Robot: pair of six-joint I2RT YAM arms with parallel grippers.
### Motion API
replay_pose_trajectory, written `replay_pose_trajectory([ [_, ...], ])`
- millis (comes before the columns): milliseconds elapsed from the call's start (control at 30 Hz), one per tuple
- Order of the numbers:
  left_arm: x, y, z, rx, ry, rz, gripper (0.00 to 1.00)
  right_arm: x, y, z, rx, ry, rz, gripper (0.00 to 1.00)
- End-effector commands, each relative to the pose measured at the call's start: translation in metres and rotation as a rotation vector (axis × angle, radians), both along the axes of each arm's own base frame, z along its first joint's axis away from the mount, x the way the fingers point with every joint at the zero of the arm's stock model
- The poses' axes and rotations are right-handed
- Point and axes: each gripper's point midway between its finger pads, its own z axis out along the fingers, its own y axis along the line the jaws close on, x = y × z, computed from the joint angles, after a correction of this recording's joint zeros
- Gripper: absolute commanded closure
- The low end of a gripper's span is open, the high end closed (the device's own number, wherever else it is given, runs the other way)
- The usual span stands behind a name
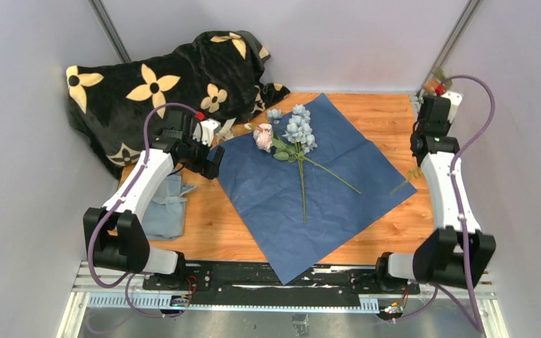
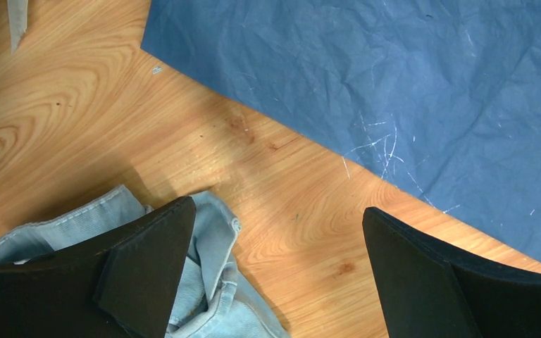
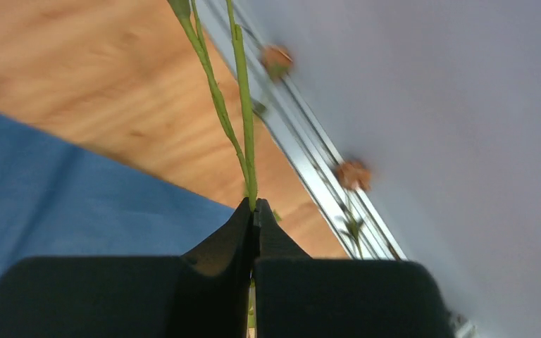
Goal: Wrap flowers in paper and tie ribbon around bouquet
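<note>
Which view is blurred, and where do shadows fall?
Right wrist view: background smeared, only the stem in the shut right gripper fairly crisp. Left wrist view: sharp, paper creases clear, soft shadow on the table at left. Top view: even light, no glare.

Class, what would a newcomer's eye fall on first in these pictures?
The dark blue paper spread cornerwise on the wooden table, pale flowers lying on it. A black blanket with cream flower prints is heaped at far left. Near the right wall, the right gripper is shut on a green stem.

Wooden table (image 1: 387, 113) under paper (image 1: 324, 204), denim cloth (image 1: 165, 211), blanket (image 1: 113, 105)
</note>
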Motion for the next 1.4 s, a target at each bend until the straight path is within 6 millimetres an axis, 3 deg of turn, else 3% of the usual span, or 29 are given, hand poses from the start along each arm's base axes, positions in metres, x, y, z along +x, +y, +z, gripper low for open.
replay_pose_trajectory([
  [0,0.003,-0.001,0.009,-0.011,-0.023,-0.018,0.00,0.016,0.060,0.045,0.025,-0.112,0.343,1.00],
  [33,0.004,-0.002,0.012,-0.015,-0.030,-0.021,0.00,0.019,0.078,0.058,0.057,-0.184,0.434,1.00],
  [67,0.004,-0.004,0.014,-0.025,-0.036,-0.025,0.00,0.027,0.118,0.074,0.133,-0.309,0.628,1.00],
  [100,0.005,-0.005,0.017,-0.034,-0.040,-0.029,0.00,0.030,0.143,0.083,0.175,-0.382,0.745,1.00],
  [200,0.006,-0.008,0.024,-0.046,-0.051,-0.035,0.00,0.018,0.215,0.122,0.292,-0.567,1.035,1.00],
  [267,0.006,-0.008,0.026,-0.049,-0.055,-0.034,0.00,0.008,0.255,0.142,0.368,-0.636,1.208,1.00],
  [333,0.005,-0.008,0.025,-0.046,-0.055,-0.033,0.00,0.002,0.282,0.152,0.409,-0.651,1.319,1.00],
  [467,0.001,-0.008,0.022,-0.049,-0.051,-0.039,0.00,0.019,0.307,0.142,0.437,-0.622,1.317,1.00],
  [533,0.001,-0.008,0.022,-0.048,-0.054,-0.040,0.00,0.034,0.321,0.121,0.475,-0.585,1.270,1.00],
  [600,0.000,-0.008,0.022,-0.048,-0.055,-0.040,0.00,0.047,0.342,0.083,0.523,-0.514,1.224,1.00],
  [733,-0.002,-0.007,0.022,-0.043,-0.058,-0.038,0.00,0.058,0.358,0.013,0.585,-0.348,1.074,1.00],
  [867,-0.003,-0.007,0.021,-0.045,-0.064,-0.041,0.00,0.055,0.355,-0.060,0.593,-0.174,0.964,1.00],
  [900,-0.003,-0.007,0.021,-0.046,-0.062,-0.042,0.00,0.053,0.354,-0.078,0.580,-0.106,0.964,0.93],
  [967,-0.003,-0.007,0.020,-0.049,-0.061,-0.042,0.00,0.043,0.354,-0.111,0.547,0.087,1.016,0.57],
  [1000,-0.003,-0.008,0.020,-0.049,-0.060,-0.042,0.00,0.044,0.355,-0.113,0.514,0.171,1.063,0.42],
  [1033,-0.003,-0.008,0.018,-0.050,-0.057,-0.042,0.00,0.031,0.342,-0.132,0.448,0.361,1.081,0.29],
  [1233,-0.002,-0.007,0.018,-0.049,-0.059,-0.036,0.00,0.024,0.311,-0.137,0.282,0.480,1.129,0.27],
  [1367,0.000,-0.012,0.016,-0.072,-0.049,-0.043,0.01,0.017,0.292,-0.152,0.232,0.569,1.101,0.40],
])
